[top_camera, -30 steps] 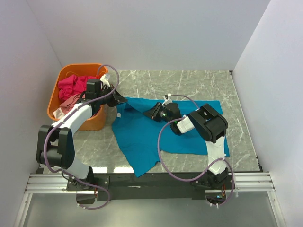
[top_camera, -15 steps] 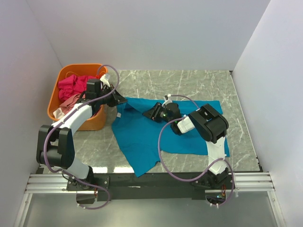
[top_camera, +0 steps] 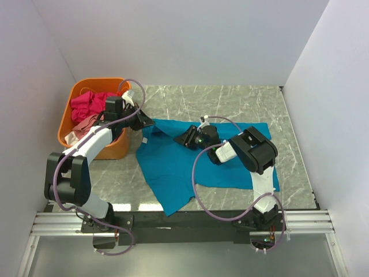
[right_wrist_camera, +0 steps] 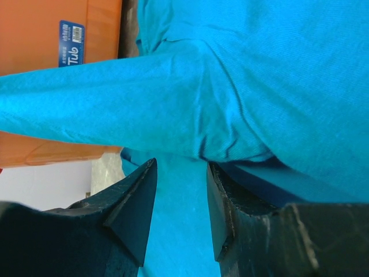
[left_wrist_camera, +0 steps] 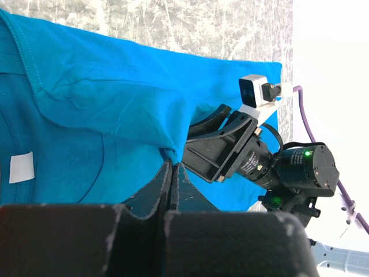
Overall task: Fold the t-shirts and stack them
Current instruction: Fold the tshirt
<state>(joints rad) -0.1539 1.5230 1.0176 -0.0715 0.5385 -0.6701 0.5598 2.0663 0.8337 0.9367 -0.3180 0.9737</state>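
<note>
1. Three t-shirts are in view, along with one basket and two end effectors.
2. The teal-blue t-shirt (top_camera: pixel 173 167) lies spread across the middle of the table (top_camera: pixel 230 104). One corner reaches the near edge.
3. The magenta-pink t-shirt (top_camera: pixel 86 104) and the salmon-pink t-shirt (top_camera: pixel 85 124) lie bunched inside the orange basket (top_camera: pixel 109 150). The basket stands at the table's far left corner.
4. The left end effector (top_camera: pixel 142 122) is just beside the basket. Its fingers are pinched tight on a peak of the teal-blue t-shirt's far left part.
5. The right end effector (top_camera: pixel 187 138) sits low over the middle of the same shirt. Its fingers stand apart with nothing between them, and a raised fold of teal cloth lies just past the tips.
6. Bare marble shows along the far edge, in a strip along the right edge, and between the basket and the near edge.
7. A blue sticker (right_wrist_camera: pixel 71 43) on the basket wall reads "Tub". The smaller print on it is too fine to read.
8. A white tag (left_wrist_camera: pixel 21 167) inside the teal shirt shows no readable writing.
</note>
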